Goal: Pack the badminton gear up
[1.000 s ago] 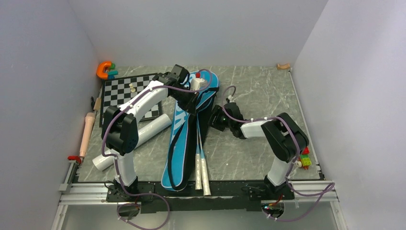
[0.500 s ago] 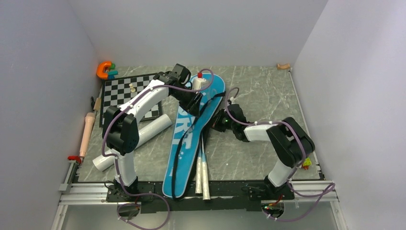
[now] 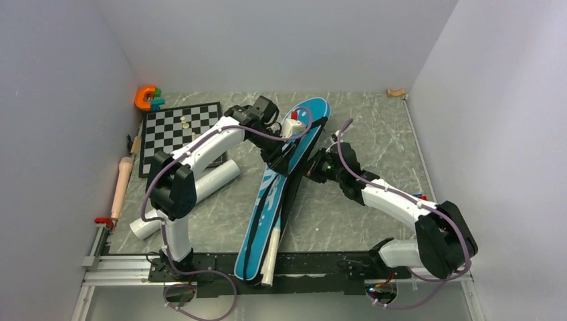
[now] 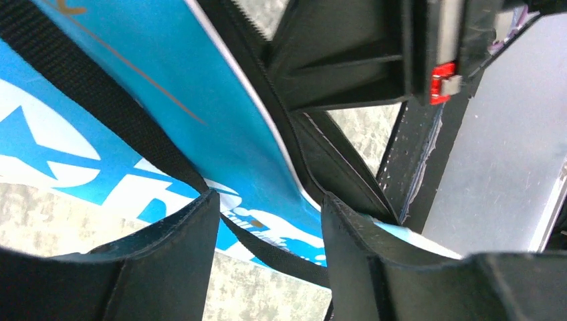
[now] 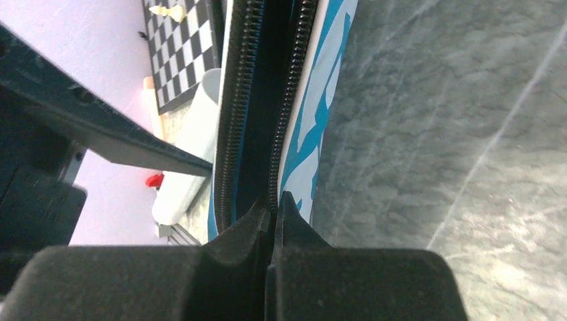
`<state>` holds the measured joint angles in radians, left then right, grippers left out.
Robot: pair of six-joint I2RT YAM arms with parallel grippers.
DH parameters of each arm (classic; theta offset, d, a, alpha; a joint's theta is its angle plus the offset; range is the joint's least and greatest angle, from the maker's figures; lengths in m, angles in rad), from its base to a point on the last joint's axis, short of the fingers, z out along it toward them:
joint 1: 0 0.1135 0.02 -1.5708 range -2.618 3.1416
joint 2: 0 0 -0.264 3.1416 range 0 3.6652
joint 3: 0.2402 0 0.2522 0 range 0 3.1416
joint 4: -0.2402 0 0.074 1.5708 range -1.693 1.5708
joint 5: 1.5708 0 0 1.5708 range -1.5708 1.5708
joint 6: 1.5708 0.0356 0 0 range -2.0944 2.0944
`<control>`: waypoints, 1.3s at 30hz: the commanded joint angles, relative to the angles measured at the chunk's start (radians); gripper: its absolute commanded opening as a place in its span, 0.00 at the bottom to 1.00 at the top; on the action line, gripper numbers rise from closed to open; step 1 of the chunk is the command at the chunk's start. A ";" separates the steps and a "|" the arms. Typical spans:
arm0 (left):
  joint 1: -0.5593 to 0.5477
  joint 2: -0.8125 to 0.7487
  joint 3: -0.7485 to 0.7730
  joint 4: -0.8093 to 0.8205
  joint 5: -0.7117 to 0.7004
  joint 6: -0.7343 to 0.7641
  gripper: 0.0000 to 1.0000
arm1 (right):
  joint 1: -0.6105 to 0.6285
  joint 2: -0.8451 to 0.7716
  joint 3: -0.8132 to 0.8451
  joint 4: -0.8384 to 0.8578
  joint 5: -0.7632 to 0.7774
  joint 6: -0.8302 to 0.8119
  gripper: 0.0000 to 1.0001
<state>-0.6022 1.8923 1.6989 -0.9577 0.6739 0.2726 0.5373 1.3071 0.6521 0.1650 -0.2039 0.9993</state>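
Observation:
The blue SPORT bag (image 3: 267,200) lies slanted down the middle of the table, its wide end (image 3: 313,110) raised toward the back. A white racket handle (image 3: 270,262) pokes out of its near end. My right gripper (image 3: 314,168) is shut on the bag's open zipper edge (image 5: 287,80), and its fingertips (image 5: 257,217) pinch the black teeth. My left gripper (image 3: 281,155) hovers open over the bag's printed face (image 4: 167,80); the black strap (image 4: 100,114) runs loose between its fingers (image 4: 180,227). The pale-grey tube (image 3: 200,187) lies left of the bag. No shuttlecocks show.
A black-and-white chessboard (image 3: 177,130) with small pieces sits at the back left, an orange toy (image 3: 146,97) behind it. A wooden rolling pin (image 3: 122,184) lies along the left wall. A small wooden piece (image 3: 396,92) is at the back right corner.
My left gripper opened and let go of the bag. My right gripper shut on the zipper edge and swung the bag's wide end to the right; the right arm stretched out.

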 commanded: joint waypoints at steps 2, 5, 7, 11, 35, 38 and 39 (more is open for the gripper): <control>-0.094 -0.080 -0.019 0.006 0.069 0.066 0.67 | -0.004 -0.078 0.080 -0.097 0.036 0.004 0.00; -0.135 -0.081 -0.043 -0.003 0.106 0.083 0.66 | -0.004 -0.085 0.090 -0.108 0.031 0.006 0.00; -0.152 -0.076 -0.047 -0.022 0.116 0.086 0.65 | -0.003 -0.089 0.086 -0.105 0.026 0.011 0.00; -0.154 -0.113 -0.141 0.069 0.114 0.050 0.77 | -0.003 -0.102 0.098 -0.119 0.027 0.018 0.00; -0.266 -0.165 -0.176 0.227 -0.194 -0.183 0.99 | 0.125 -0.086 0.277 -0.297 0.194 0.132 0.00; -0.291 -0.197 -0.221 0.252 -0.251 -0.180 0.99 | 0.143 -0.091 0.298 -0.313 0.243 0.156 0.00; -0.295 -0.203 -0.233 0.254 -0.257 -0.175 1.00 | 0.146 -0.096 0.299 -0.312 0.258 0.164 0.00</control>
<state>-0.8463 1.7531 1.5021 -0.7719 0.4786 0.1017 0.6498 1.2335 0.8490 -0.2581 0.0120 1.0912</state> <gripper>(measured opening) 0.994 0.023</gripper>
